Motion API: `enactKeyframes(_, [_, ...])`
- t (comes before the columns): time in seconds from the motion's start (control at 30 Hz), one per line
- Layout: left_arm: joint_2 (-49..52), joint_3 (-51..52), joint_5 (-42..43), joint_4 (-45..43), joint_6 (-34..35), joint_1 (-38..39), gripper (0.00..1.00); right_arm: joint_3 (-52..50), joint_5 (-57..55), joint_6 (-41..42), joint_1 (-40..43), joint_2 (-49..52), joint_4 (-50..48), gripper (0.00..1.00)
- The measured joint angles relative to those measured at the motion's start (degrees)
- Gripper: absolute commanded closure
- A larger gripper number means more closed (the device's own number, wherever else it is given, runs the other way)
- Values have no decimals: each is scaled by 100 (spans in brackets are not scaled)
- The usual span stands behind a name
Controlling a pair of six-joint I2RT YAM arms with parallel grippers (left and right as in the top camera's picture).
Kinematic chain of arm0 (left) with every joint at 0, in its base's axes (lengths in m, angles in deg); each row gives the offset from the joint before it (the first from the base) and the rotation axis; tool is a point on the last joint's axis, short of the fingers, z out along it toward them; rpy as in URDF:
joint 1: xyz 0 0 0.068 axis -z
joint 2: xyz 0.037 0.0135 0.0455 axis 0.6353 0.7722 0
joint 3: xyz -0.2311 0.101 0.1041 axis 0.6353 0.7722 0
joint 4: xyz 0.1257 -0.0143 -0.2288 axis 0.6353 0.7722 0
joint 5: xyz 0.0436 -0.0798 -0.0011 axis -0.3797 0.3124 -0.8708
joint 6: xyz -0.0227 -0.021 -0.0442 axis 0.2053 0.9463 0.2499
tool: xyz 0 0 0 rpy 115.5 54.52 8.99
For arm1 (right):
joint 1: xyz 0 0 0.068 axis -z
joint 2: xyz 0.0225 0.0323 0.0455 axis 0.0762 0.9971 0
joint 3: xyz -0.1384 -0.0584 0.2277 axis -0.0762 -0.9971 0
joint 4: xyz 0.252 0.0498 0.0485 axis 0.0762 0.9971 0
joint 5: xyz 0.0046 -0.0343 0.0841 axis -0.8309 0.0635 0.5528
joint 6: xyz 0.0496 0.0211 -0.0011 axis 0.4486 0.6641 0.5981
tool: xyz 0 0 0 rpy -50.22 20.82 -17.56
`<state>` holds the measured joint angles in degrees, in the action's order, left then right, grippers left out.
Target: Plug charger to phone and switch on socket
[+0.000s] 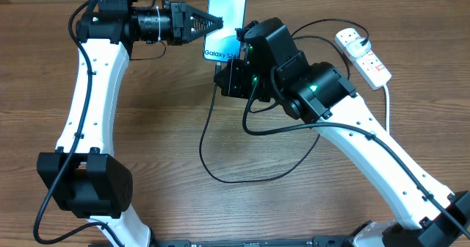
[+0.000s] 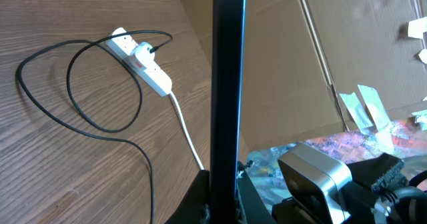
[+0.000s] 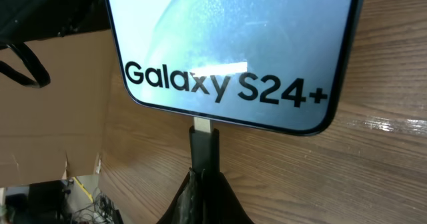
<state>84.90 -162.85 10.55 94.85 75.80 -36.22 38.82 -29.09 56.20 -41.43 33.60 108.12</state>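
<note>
The phone (image 1: 227,10), its light blue screen reading "Galaxy S24+", is held off the table at the back. My left gripper (image 1: 211,23) is shut on its left edge. In the left wrist view the phone (image 2: 227,77) is a dark bar seen edge-on, with that gripper (image 2: 223,207) clamped round it. My right gripper (image 3: 205,194) is shut on the charger's small black plug (image 3: 203,151). The plug's pale metal tip meets the bottom edge of the phone (image 3: 227,44). The charger cable (image 1: 218,170) loops over the table to the white socket (image 1: 365,56), where its far end is plugged in.
The thick white cord (image 1: 387,100) runs from the socket towards the front right. A cardboard wall (image 2: 287,57) stands behind the table. The socket (image 2: 141,63) and loops of black cable (image 2: 100,127) lie on the wood. The right arm's wrist camera (image 2: 313,181) is close beside the phone.
</note>
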Motion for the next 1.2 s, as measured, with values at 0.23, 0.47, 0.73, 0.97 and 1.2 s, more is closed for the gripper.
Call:
enactKeyframes(0.23, [0, 0, -44, 85, -26, -22, 96, 0, 0, 13, 17, 0, -11, 96])
enactKeyframes(0.47, [0, 0, -33, 350, -63, -55, 96, -7, -181, 39, 70, 0, -356, 96])
enactKeyframes(0.73, [4, 0, -74, 487, -105, -20, 96, -4, -481, 52, 214, -4, -400, 96])
enactKeyframes(0.97, [4, 0, -514, 573, -103, -52, 96, -4, -544, 76, 216, -2, -138, 71])
enactKeyframes(1.2, [4, 0, -2330, 1202, -79, -184, 96, -4, -601, 90, 216, -2, 267, 30])
